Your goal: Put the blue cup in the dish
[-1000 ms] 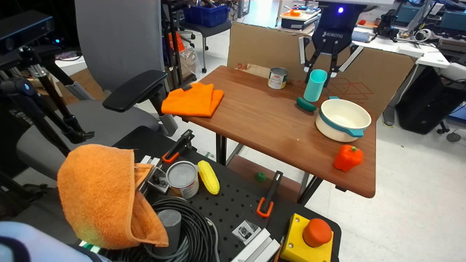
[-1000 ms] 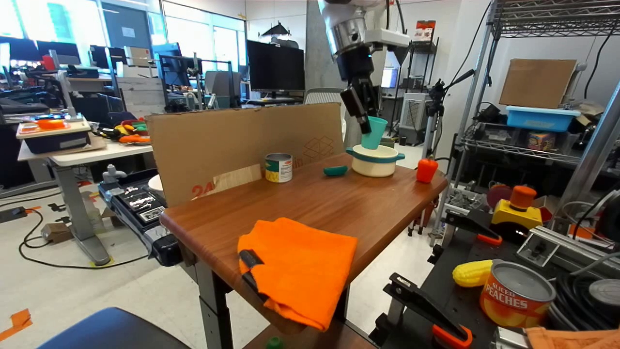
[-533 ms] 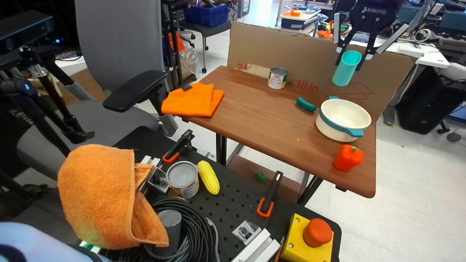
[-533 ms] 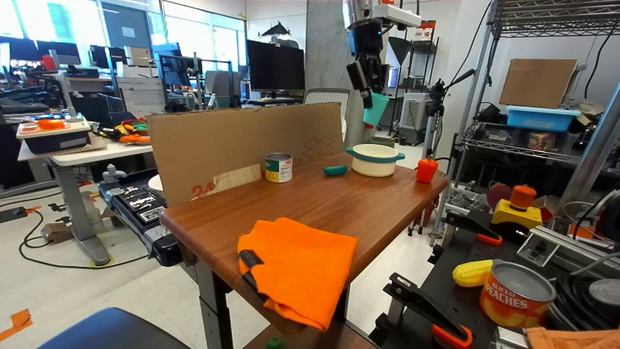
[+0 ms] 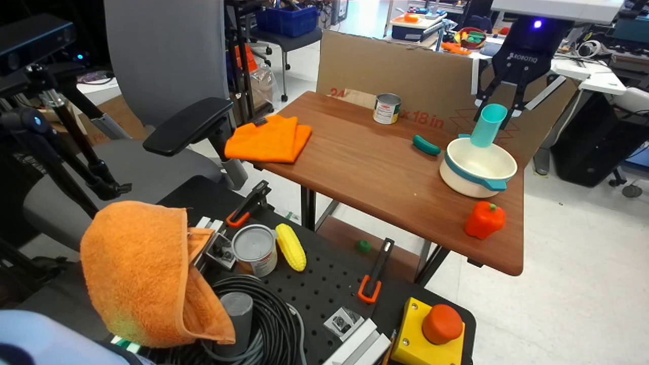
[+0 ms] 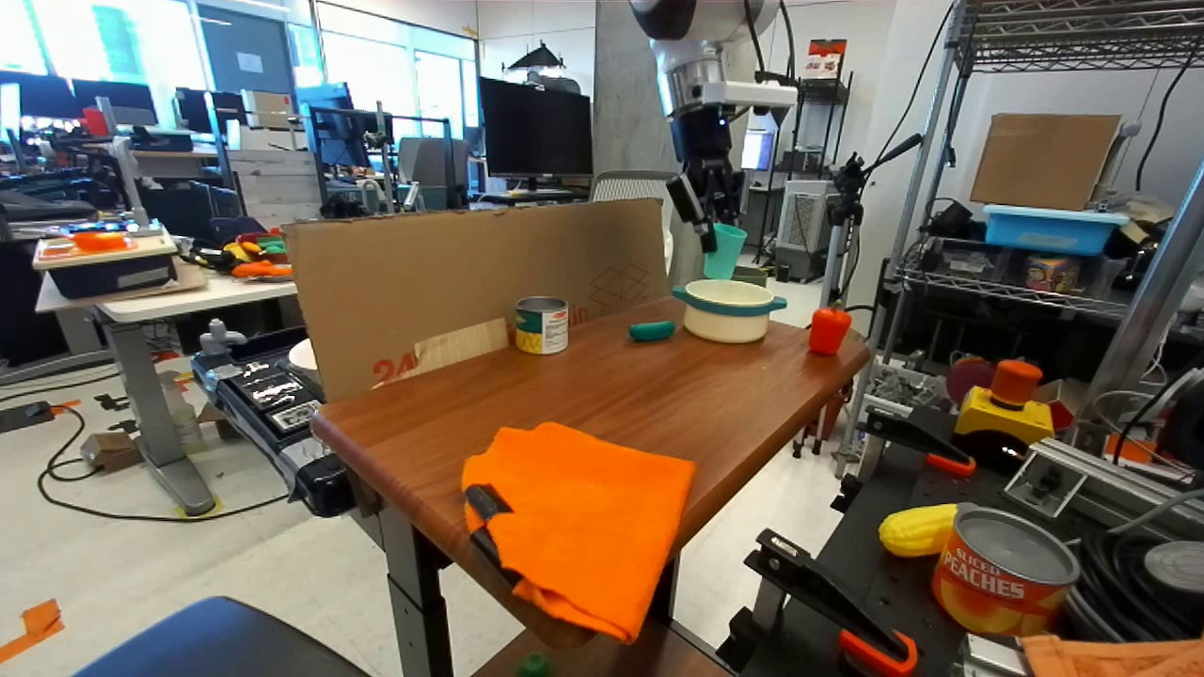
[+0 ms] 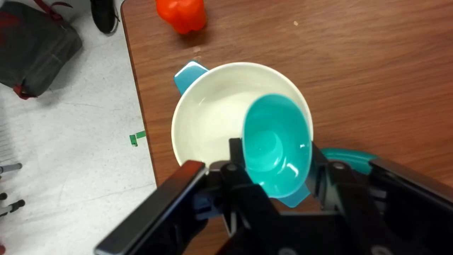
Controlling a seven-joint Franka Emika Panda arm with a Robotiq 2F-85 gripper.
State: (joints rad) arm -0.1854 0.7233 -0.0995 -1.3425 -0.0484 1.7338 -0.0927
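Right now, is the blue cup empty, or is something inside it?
Empty: the wrist view looks into the blue cup and shows only bare teal walls and bottom.

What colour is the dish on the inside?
Creamy white. The inside of the dish shows best in the wrist view, though the cup hides part.

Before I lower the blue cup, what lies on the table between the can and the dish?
A dark teal curved object lies there on the table, nearer the dish than the can; both exterior views show it.
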